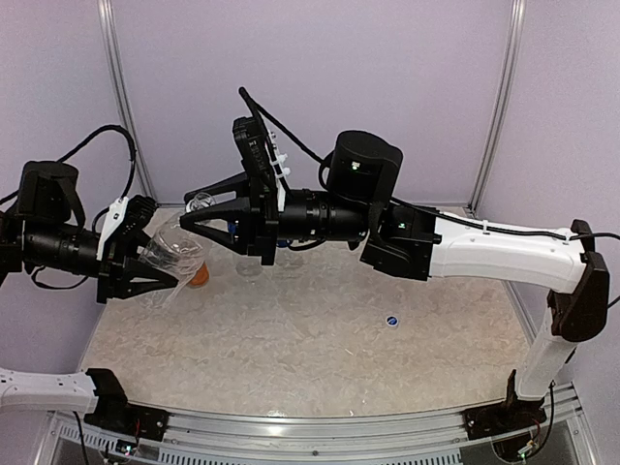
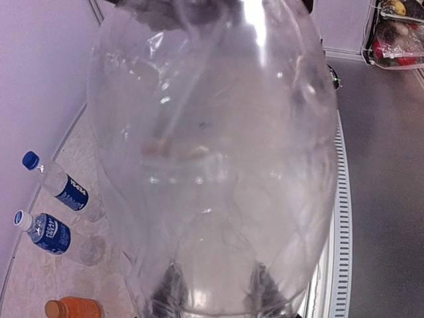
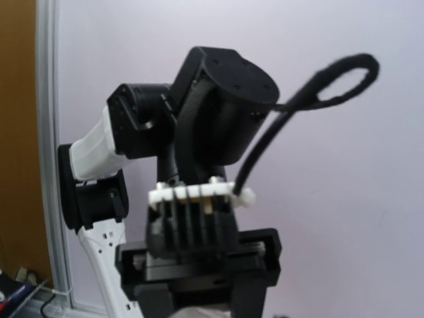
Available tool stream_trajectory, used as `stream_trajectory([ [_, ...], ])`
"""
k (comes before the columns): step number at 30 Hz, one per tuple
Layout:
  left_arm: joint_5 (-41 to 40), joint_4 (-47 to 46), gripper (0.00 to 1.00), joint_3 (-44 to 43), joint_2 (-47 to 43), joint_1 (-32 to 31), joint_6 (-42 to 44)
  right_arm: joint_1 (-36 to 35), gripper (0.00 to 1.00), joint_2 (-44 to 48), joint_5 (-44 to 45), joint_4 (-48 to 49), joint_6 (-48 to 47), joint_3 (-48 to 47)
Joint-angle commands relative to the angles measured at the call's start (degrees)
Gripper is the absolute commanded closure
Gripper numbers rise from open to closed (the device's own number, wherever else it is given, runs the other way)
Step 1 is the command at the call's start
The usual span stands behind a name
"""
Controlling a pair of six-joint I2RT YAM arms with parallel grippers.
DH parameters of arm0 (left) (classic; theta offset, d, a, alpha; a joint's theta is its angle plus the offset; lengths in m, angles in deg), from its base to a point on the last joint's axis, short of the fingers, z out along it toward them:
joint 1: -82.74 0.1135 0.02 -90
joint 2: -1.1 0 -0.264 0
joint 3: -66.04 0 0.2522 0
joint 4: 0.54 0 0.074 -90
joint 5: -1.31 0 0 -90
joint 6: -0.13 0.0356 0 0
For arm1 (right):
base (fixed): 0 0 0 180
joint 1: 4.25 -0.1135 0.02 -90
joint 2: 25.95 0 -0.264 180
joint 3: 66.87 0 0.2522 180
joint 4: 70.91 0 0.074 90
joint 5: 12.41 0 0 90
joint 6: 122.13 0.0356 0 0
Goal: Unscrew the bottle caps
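At left, clear bottle (image 1: 184, 247) is clamped by left gripper (image 1: 160, 254); right gripper (image 1: 187, 221) is shut at its neck end; release by left gripper required next.

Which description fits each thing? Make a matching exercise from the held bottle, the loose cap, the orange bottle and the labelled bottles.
Things:
1. clear bottle
2. loose blue cap
3. orange bottle
4. labelled bottles

Descriptions:
a. alone on the bare table
b. blue caps on
c. in the left gripper
d. orange-brown cap on

Pairs: 1-c, 2-a, 3-d, 4-b
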Motion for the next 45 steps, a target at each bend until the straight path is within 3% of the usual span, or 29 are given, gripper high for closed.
stream_trajectory([
  [1,0.69,-1.18,0.74,-0.03,0.64,-0.18,-0.37,-0.18,1.0,-0.51,0.18,-1.53,0.05,-1.14],
  [6,0.55,-1.37,0.73,0.03,0.6,-0.22,-0.39,-0.15,1.0,-0.49,2.65,-3.88,0.4,-1.56],
  [7,0.46,-1.44,0.66,0.17,0.56,-0.22,-0.39,-0.17,1.0,-0.33,3.56,-4.15,0.45,-1.4],
  [8,0.22,-1.63,0.45,0.41,0.49,-0.21,-0.39,-0.2,1.0,-0.08,4.53,-4.55,0.43,-1.29],
  [9,-0.54,-2.0,0.16,0.79,0.38,-0.22,-0.64,-0.16,1.0,0.25,6.15,-5.36,0.52,-1.21],
  [10,-1.45,-2.74,0.03,1.22,0.17,-0.22,-1.09,-0.1,1.0,0.64,7.54,-6.12,0.44,-1.13],
  [11,-2.51,-3.43,0.01,1.8,0.0,-0.16,-1.5,-0.1,1.0,1.15,9.07,-7.15,0.41,-0.98],
  [16,-5.32,-5.44,0.01,4.89,-2.15,0.9,-2.45,0.57,1.0,5.34,22.43,-16.83,0.29,0.13],
  [19,-5.76,-6.95,0.01,7.95,-4.19,2.9,-4.54,2.56,1.0,8.45,39.19,-27.39,3.82,0.65],
  [21,-6.44,-8.75,0.01,10.73,-5.72,5.04,-6.45,6.34,1.0,9.78,49.61,-36.57,8.38,0.68],
  [24,-8.11,-12.68,0.01,15.93,-9.0,8.54,-9.84,14.71,1.0,11.88,56.69,-43.64,11.07,4.64],
  [28,-9.84,-16.8,0.01,22.78,-13.48,14.4,-15.38,27.48,1.0,13.67,55.63,-37.46,6.62,12.61],
  [34,-9.2,-19.05,0.01,31.18,-19.97,23.83,-22.31,41.85,1.0,11.74,48.57,-16.5,0.43,21.9],
  [38,-7.55,-19.82,0.01,33.69,-22.96,29.13,-23.04,45.69,1.0,6.52,45.38,-10.64,-1.08,22.62],
  [45,-5.53,-19.67,0.01,34.18,-23.53,31.21,-22.73,50.07,1.0,-2.95,41.77,-9.54,1.81,20.06],
])
